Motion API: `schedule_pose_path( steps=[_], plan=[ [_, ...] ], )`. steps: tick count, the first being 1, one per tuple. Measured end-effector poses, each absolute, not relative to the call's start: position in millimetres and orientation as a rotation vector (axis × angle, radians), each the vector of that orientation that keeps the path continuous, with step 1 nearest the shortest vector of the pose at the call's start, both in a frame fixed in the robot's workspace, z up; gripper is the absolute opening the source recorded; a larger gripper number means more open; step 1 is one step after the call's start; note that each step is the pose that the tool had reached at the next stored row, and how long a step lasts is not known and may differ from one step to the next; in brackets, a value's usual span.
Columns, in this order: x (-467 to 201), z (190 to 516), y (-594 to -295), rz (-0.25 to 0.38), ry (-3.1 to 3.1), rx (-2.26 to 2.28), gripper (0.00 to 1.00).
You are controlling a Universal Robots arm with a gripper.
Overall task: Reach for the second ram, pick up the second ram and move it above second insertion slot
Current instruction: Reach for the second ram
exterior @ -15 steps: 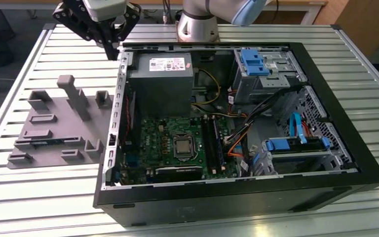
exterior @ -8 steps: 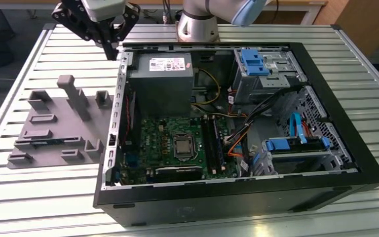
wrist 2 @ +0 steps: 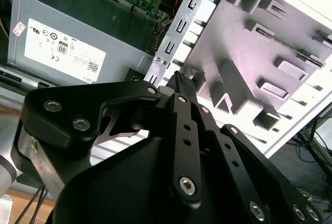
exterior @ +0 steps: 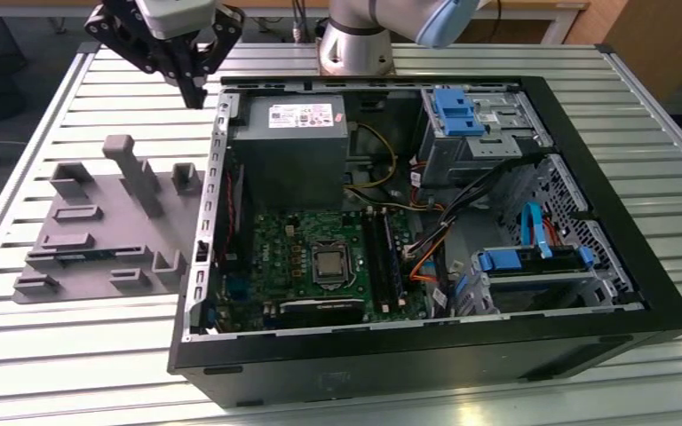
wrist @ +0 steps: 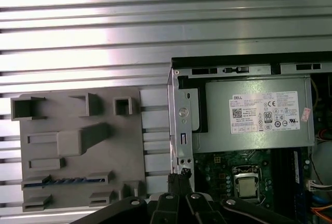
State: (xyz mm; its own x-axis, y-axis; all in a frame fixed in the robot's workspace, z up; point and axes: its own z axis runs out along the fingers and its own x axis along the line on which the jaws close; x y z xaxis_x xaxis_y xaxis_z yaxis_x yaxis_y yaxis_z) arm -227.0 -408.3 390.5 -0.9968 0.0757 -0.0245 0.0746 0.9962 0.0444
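The gripper is hanging over the bench with its jaws pinched closed and empty, just beside the computer case. Farther off, the second ram is lying in the grey holder. Reaching it well is probably calling for spreading the jaws first and descending squarely, avoiding the tall post standing roughly between.

The robot arm is cut by the exterior view's top edge; the fixture tray is partly hidden by the gripper in the first wrist view.
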Motion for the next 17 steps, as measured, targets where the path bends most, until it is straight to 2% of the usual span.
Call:
schedule_pose_path(
  steps=[17],
  plan=[
    [-233.4,390.2,-408.3,0.068,3.113,0.117,0.11]
  ],
)
